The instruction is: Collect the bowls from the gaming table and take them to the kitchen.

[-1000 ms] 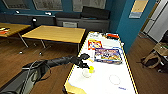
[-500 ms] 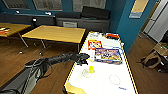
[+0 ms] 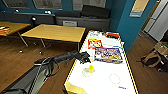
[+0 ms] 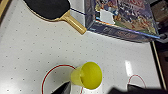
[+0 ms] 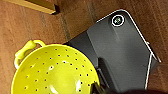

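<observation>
A small yellow bowl (image 3: 91,68) stands upright on the white gaming table (image 3: 105,83), its mouth turned towards the left wrist camera. In the left wrist view this yellow bowl (image 4: 87,75) rests on a thin red ring (image 4: 47,75). I cannot tell whether the ring is a mark or a clear bowl's rim. My left gripper (image 3: 85,58) hangs open just behind and above the bowl, and its dark fingers (image 4: 62,88) stand either side of it without touching. My right gripper (image 5: 97,87) holds a yellow colander (image 5: 52,70) over the wooden floor.
Colourful game boxes (image 3: 108,54) and a table-tennis bat (image 4: 50,7) lie just beyond the bowl. A second red ring (image 3: 115,78) sits to its right. Yellow-topped tables (image 3: 55,32) stand to the left, with bags (image 3: 152,60) on the floor to the right.
The left gripper has crept slightly forward over the table towards the yellow bowl. The bowl has not moved.
</observation>
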{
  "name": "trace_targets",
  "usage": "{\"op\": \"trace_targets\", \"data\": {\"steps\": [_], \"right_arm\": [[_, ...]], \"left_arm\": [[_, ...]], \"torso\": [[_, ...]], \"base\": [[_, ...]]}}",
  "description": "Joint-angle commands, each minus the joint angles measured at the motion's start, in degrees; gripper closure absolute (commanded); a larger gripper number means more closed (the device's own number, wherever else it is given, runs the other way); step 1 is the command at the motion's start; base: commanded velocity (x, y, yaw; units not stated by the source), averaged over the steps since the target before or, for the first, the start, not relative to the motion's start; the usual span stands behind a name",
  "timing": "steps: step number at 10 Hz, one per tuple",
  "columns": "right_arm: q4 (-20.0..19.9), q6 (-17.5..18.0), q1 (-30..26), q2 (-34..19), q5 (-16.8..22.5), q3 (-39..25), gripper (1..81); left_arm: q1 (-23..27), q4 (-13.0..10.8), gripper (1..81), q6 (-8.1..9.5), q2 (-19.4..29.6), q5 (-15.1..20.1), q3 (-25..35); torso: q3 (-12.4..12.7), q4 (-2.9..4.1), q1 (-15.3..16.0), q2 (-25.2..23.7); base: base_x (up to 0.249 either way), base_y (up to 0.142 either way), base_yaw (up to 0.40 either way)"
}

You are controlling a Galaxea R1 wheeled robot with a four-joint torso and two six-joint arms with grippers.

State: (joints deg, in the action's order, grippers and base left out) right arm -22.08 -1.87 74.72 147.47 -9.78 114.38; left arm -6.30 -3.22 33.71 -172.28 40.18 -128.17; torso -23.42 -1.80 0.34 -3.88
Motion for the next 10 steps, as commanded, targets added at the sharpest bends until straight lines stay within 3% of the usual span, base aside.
{"op": "trace_targets", "data": {"steps": [1,2,5,7,10], "right_arm": [[0.63,0.02,-2.15,-1.54,4.06,-0.93,81.1],[0.63,0.02,-2.15,-1.54,4.06,-0.93,81.1],[0.81,0.02,-2.33,-1.36,4.06,-0.93,81.1],[0.81,0.02,-2.42,-1.36,4.15,-0.93,81.1],[0.72,0.02,-2.42,-1.27,4.24,-0.93,81.1]], "left_arm": [[9.95,-0.30,1.0,0.22,-1.15,1.66,0.46],[9.95,-0.30,1.0,0.22,-1.23,1.74,0.55],[10.21,-0.21,1.0,0.31,-2.11,1.39,0.29],[10.47,-0.30,1.0,1.19,-4.75,1.30,-3.40],[10.65,-0.39,1.0,1.10,-9.49,1.48,-8.94]], "torso": [[-4.11,0.00,0.00,0.00],[-5.46,0.00,0.02,0.00],[-4.37,0.00,0.06,0.07],[-4.64,0.00,0.06,0.09],[-4.66,0.00,0.09,0.09]], "base": [[0.000,0.000,0.000],[0.000,0.000,0.000],[0.000,0.000,0.000],[0.000,0.000,0.000],[0.000,0.000,0.000]]}}
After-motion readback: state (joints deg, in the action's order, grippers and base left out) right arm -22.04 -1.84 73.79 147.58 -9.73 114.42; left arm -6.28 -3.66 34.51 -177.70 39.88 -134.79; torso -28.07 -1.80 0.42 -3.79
